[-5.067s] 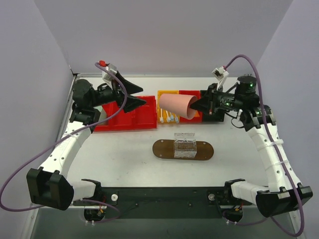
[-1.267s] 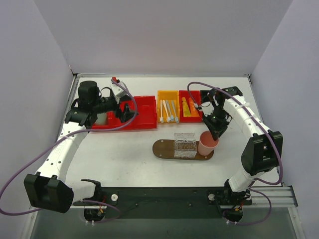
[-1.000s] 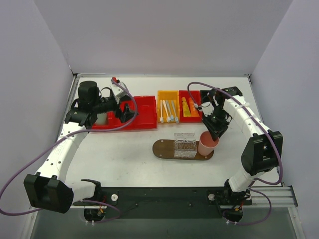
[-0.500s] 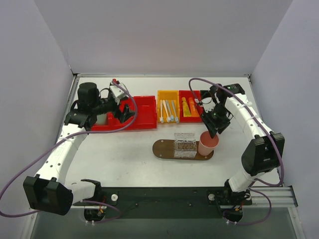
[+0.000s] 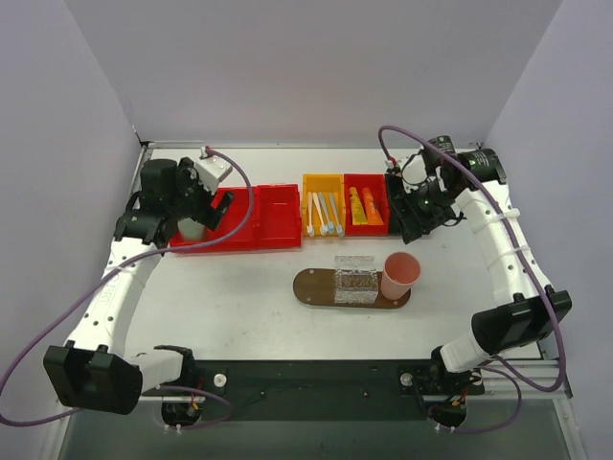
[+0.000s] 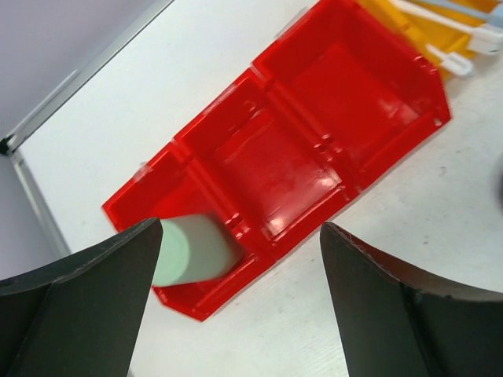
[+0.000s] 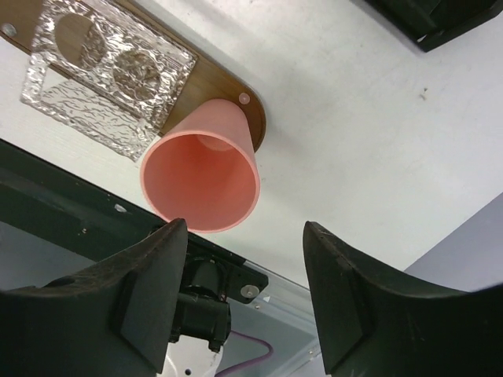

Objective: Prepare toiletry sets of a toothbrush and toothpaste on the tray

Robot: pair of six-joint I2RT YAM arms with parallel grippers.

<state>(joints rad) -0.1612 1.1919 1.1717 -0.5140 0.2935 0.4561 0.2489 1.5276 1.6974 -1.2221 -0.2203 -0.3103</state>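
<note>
Jaws apart, empty on both: right gripper (image 5: 410,222) behind tray (image 5: 311,286), clear of pink cup (image 5: 400,275) on it; left gripper (image 5: 213,213) over red bin (image 5: 273,218).

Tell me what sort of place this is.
Probably a robotics lab test cell: a white table boxed in by plain walls, a left arm and a right arm bolted at its near edge, toothbrushes sorted into a yellow bin.
</note>
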